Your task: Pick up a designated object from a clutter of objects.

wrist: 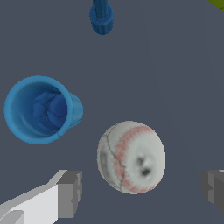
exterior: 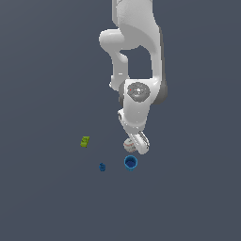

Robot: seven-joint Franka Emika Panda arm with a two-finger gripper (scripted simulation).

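The white baseball (wrist: pixel 131 157) with faint red stitching lies on the dark floor; in the exterior view it (exterior: pixel 129 145) shows partly behind the gripper fingers. My gripper (wrist: pixel 142 192) is open and empty, its two grey fingertips (wrist: pixel 70 192) standing apart on either side of the ball, above it. In the exterior view the gripper (exterior: pixel 139 145) hangs just over the ball. The blue round cup (wrist: pixel 40 109) stands upright close beside the ball, also in the exterior view (exterior: pixel 131 163). The tiny dark blue piece (wrist: pixel 101 16) and the yellow-green block (exterior: pixel 84 141) lie farther off.
The dark blue piece (exterior: pixel 102 166) lies toward the exterior view's left of the cup. A corner of the yellow-green block (wrist: pixel 217 3) shows at the wrist view's edge. The arm's white links (exterior: pixel 136 52) rise above the ball.
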